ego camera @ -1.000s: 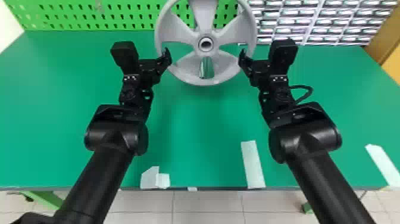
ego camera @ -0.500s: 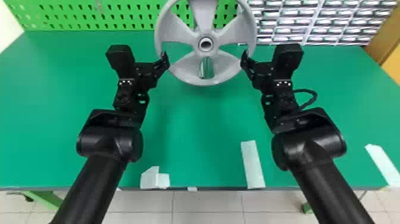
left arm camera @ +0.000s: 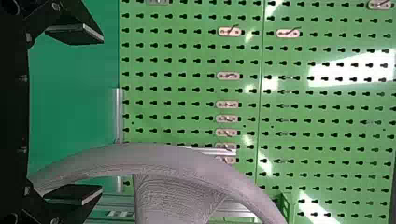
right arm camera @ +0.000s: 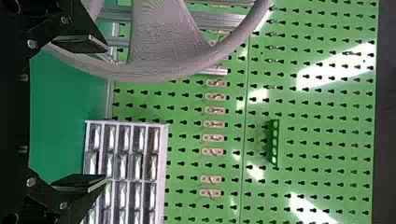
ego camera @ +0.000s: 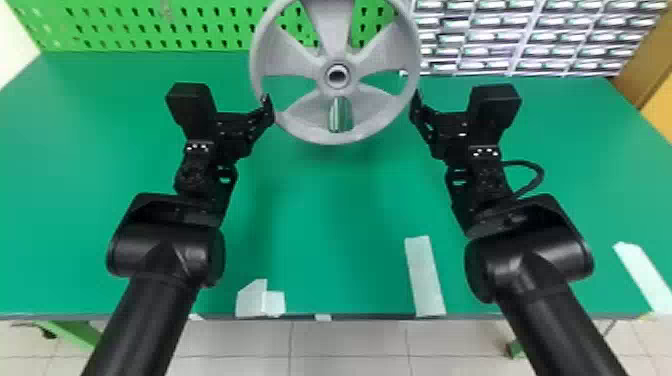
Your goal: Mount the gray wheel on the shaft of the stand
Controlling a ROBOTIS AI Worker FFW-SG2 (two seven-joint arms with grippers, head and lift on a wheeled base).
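- Flat green table (ego camera: pixel 325 210), with the green perforated panel (ego camera: pixel 145 27) behind.
- Round gray spoked wheel (ego camera: pixel 332 30) before the panel, left of the white multi-compartment rack (ego camera: pixel 520 45).

Green worktable (ego camera: pixel 325 210), backed by a perforated green wall panel (ego camera: pixel 125 25) with bright patches of light (left arm camera: pixel 327 74); rear right, a white-framed compartment rack (right arm camera: pixel 123 163); below, pale floor tiles (ego camera: pixel 240 340).

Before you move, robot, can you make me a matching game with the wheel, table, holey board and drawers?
1. Wheel
2. Table
3. Holey board
4. Drawers

A. Bright green, standing upright
B. In rows, back right
C. Gray, between the left gripper and right gripper
D. Flat, with white tape on it

Right pairs: 1-C, 2-D, 3-A, 4-B
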